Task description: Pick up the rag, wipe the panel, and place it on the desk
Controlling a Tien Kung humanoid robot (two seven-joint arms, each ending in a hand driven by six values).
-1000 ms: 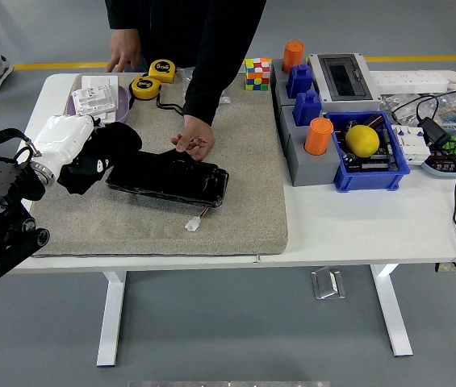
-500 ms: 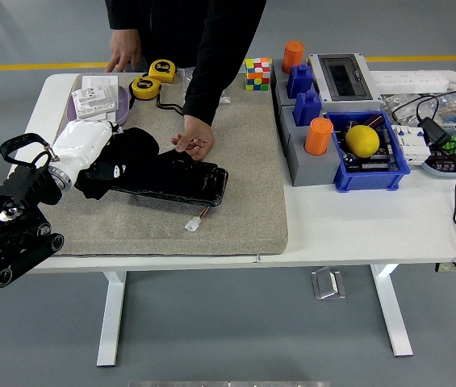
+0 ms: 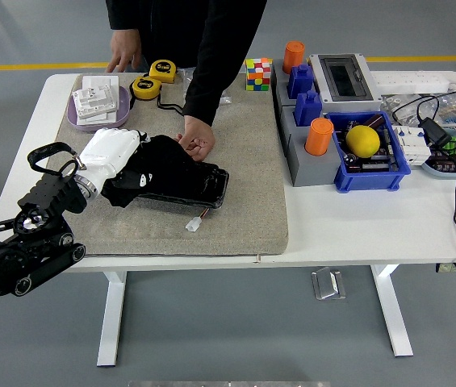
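Left hand clenched around rag.

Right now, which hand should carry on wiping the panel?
Left. The left hand already holds the black rag on the panel, which a person's hand steadies. The right arm isn't in view.

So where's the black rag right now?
In the head view the black rag lies left of centre on the grey mat, draped over the black panel, gripped by the robot's left hand, beside a person's hand.
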